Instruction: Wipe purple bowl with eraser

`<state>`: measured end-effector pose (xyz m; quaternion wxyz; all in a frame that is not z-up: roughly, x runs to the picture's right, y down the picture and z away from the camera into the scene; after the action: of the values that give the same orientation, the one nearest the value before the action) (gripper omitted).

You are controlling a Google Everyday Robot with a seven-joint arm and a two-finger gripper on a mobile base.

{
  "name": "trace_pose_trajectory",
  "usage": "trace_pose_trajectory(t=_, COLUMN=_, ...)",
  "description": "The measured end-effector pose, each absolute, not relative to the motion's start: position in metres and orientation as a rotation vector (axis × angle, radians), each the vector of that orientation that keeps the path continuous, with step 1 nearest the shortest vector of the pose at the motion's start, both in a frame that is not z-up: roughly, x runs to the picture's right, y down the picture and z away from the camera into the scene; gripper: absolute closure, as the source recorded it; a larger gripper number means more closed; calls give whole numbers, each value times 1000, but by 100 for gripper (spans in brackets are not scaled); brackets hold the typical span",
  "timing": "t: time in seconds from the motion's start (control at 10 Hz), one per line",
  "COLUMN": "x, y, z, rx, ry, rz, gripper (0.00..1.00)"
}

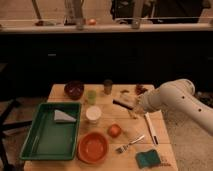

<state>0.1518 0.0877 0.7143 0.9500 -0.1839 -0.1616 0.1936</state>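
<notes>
The purple bowl (74, 90) is small, dark and round, and stands at the table's far left. My white arm (172, 99) reaches in from the right. My gripper (131, 105) hovers over the middle right of the table, well to the right of the bowl and apart from it. The eraser (121, 103), a dark block with a lighter face, sticks out of the gripper to the left, held well above the tabletop.
A green tray (35, 145) with a white cloth (62, 116) fills the left. An orange bowl (93, 147), white cup (93, 114), green cup (91, 96), dark cup (108, 86), tomato (114, 130), fork (129, 144), white utensil (150, 129) and teal sponge (148, 158) stand around.
</notes>
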Motion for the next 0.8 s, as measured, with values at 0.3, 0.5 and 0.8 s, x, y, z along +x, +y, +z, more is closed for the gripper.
trace_pose_trajectory(t=0.3, x=95, y=69, z=701, rx=-344, ry=-369, rz=311, gripper=100)
trace_pose_trajectory(t=0.5, x=51, y=54, z=697, rx=-332, ry=-384, rz=251, gripper=100)
trace_pose_trajectory(t=0.8, x=3, y=34, z=711, rx=-335, ry=-367, rz=199, gripper=100)
